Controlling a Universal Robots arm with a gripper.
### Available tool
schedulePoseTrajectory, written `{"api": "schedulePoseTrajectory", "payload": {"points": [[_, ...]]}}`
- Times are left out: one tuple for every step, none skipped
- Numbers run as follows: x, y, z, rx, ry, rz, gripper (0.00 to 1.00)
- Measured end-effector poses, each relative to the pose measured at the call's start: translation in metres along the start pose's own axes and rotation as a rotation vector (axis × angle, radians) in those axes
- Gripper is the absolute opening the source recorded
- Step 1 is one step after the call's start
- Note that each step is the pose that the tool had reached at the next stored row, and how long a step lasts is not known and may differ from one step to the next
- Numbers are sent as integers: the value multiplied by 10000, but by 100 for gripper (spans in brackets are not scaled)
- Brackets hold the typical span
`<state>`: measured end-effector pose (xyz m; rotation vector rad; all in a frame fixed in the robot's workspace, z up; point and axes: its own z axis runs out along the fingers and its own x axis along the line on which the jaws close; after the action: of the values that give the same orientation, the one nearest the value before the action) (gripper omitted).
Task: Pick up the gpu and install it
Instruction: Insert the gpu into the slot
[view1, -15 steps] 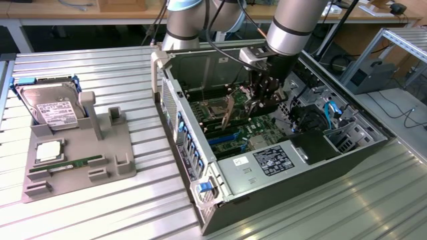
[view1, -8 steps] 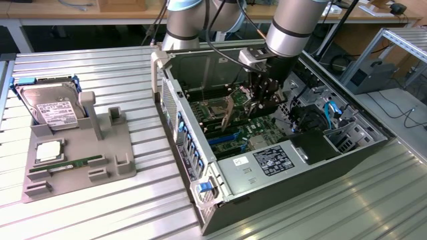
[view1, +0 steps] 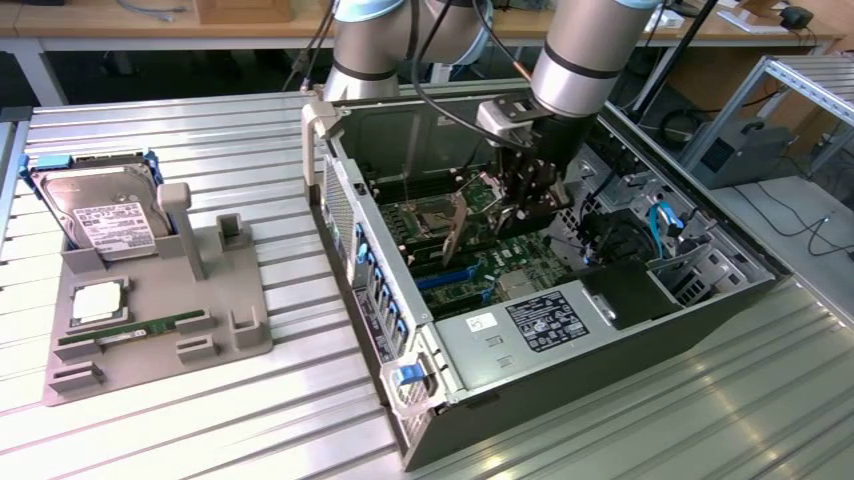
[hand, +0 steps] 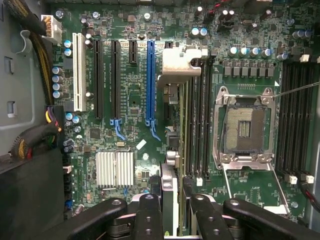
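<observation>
Inside the open computer case (view1: 350, 200), the pincer (view1: 523, 196) grips the gpu (view1: 455, 228) above the motherboard (hand: 135, 95).

robotics lab set up for pc assembly

a robot arm (view1: 587, 50) works over an open pc case (view1: 561, 300) at frame centre, on a ribbed metal table (view1: 200, 420); a grey parts jig (view1: 160, 310) sits at left, wooden benches (view1: 160, 30) and cables along the top.
</observation>
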<state>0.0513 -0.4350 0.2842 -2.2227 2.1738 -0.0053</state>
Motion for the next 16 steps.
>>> {"api": "schedulePoseTrajectory", "payload": {"points": [[1, 0, 2, 0, 0, -1, 27], [3, 2, 5, 0, 1, 0, 27], [4, 2, 8, 0, 0, 0, 27], [6, 3, 12, 0, 1, 0, 27], [8, 4, 15, 0, 0, 0, 27], [10, 5, 19, 0, 1, -1, 27], [11, 6, 22, 0, 2, 0, 27], [12, 6, 24, 0, 2, 0, 27], [13, 7, 27, 0, 2, 0, 27], [14, 7, 30, 0, 2, 0, 27], [15, 8, 32, 0, 1, 0, 27], [16, 8, 34, 0, 2, 0, 27], [19, 9, 39, 0, 2, 0, 27], [20, 10, 42, 0, 2, 0, 27], [21, 10, 45, 0, 3, 0, 27], [22, 10, 47, 0, 3, 0, 27]]}}
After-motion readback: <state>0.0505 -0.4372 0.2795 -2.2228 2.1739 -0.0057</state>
